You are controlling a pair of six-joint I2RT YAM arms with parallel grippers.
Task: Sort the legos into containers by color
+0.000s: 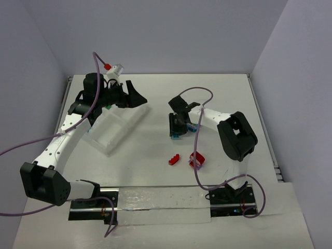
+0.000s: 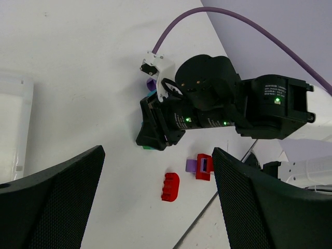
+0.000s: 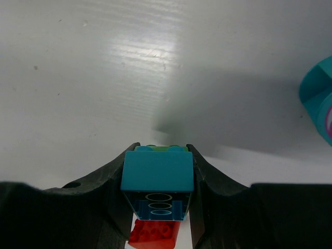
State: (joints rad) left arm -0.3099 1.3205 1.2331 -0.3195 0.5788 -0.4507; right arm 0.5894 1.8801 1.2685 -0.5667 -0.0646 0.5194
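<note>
text readable: none | only trace: tiny white print on the right arm's black housing (image 2: pixel 274 93) | too small to read

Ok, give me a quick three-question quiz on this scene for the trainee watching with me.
1. True or false: the right hand is shut on a teal brick.
2. Which one stands open? A: left hand. B: right hand.
3. Fill in: the loose brick lying alone beside the red-and-purple cluster is ____.
Key: 1 true; 2 A; 3 red.
</note>
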